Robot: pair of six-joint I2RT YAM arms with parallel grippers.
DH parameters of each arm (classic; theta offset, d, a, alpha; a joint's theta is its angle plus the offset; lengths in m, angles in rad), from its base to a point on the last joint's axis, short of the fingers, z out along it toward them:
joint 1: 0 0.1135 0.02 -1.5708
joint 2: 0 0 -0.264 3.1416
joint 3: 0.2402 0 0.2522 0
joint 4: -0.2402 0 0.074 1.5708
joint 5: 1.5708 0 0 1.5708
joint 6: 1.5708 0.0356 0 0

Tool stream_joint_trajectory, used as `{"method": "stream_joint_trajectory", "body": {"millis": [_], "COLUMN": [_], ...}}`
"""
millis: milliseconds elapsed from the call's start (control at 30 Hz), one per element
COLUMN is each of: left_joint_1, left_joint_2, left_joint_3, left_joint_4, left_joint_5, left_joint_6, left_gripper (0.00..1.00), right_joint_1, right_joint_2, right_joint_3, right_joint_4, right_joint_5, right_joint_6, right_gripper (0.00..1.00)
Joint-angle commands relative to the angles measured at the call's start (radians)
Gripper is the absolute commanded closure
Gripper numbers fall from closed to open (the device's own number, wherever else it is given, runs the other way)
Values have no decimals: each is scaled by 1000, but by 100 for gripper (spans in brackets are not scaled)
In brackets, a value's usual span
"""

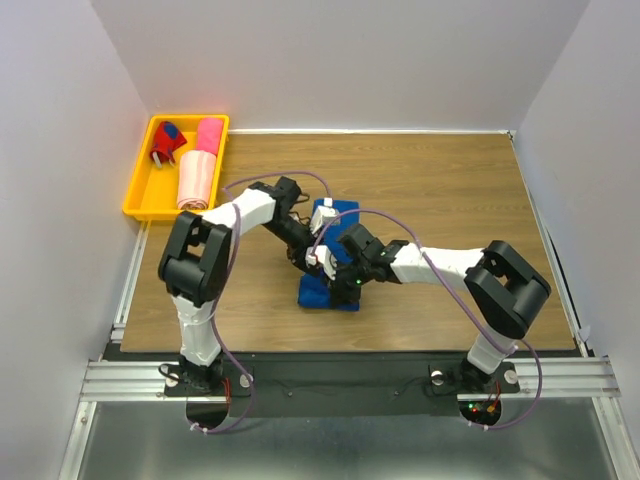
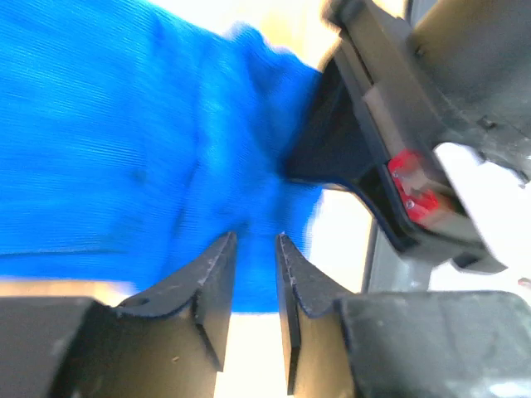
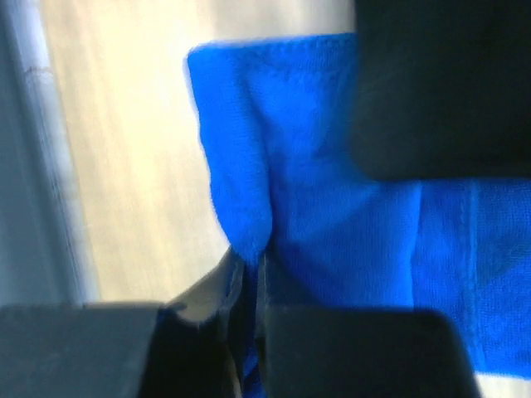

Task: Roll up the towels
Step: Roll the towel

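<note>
Over on the left, the yellow tray (image 1: 135, 186) is holding the hot pink towel (image 1: 209, 134) and the pale pink towel (image 1: 197, 180), both lying as rolls and parked out of the way, I'd guess as finished work. The blue towel (image 1: 336, 209) is lying on the middle of the table (image 1: 450, 190), and both arms are crowding over its near end, most likely to start turning that end over into a roll. The left gripper (image 2: 253, 249) is showing only a narrow slit between its fingers, with the tips at the cloth's edge; I cannot tell whether it is pinching. To its right, the right gripper (image 3: 249, 265) is clamping a raised fold of the blue cloth, with its fingers pressed together.
</note>
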Motion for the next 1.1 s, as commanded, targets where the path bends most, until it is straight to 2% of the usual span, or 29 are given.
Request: {"method": "stream_joint_trajectory", "body": {"millis": [0, 200, 300, 400, 500, 533, 567, 633, 667, 733, 800, 833, 1067], "left_joint_1": [36, 143, 194, 220, 217, 188, 162, 70, -49, -165, -333, -377, -558], "left_joint_2": [-181, -319, -412, -571, -700, -798, -845, -968, -1000, -1064, -1086, -1083, -975], "left_joint_3": [-13, -111, -178, -291, -376, -435, -466, -557, -585, -661, -727, -743, -800], "left_joint_4": [17, 84, 136, 248, 340, 366, 386, 448, 460, 508, 573, 595, 758], "left_joint_5": [-78, -182, -227, -293, -333, -345, -363, -460, -503, -633, -752, -780, -909], "left_joint_6": [21, 15, -8, -31, -16, -10, 1, 33, 41, 51, 53, 65, 189], "left_gripper": [61, 57, 56, 54, 38, 27, 24, 20, 19, 18, 15, 14, 11], "right_joint_1": [-42, -170, -196, -205, -208, -210, -211, -219, -219, -224, -230, -233, -242], "right_joint_2": [36, 149, 222, 279, 321, 354, 371, 408, 442, 471, 503, 516, 572], "right_joint_3": [-4, 83, 143, 185, 212, 234, 247, 278, 287, 307, 332, 338, 366], "right_joint_4": [-90, -153, -195, -210, -222, -230, -238, -248, -255, -264, -276, -282, -324], "right_joint_5": [-231, -444, -478, -515, -526, -529, -538, -578, -587, -616, -638, -648, -697], "right_joint_6": [81, 116, 128, 154, 196, 228, 236, 266, 275, 291, 295, 297, 286], "right_gripper": [100, 99, 99, 99, 99, 99, 99, 99, 99, 100, 99, 99, 99]}}
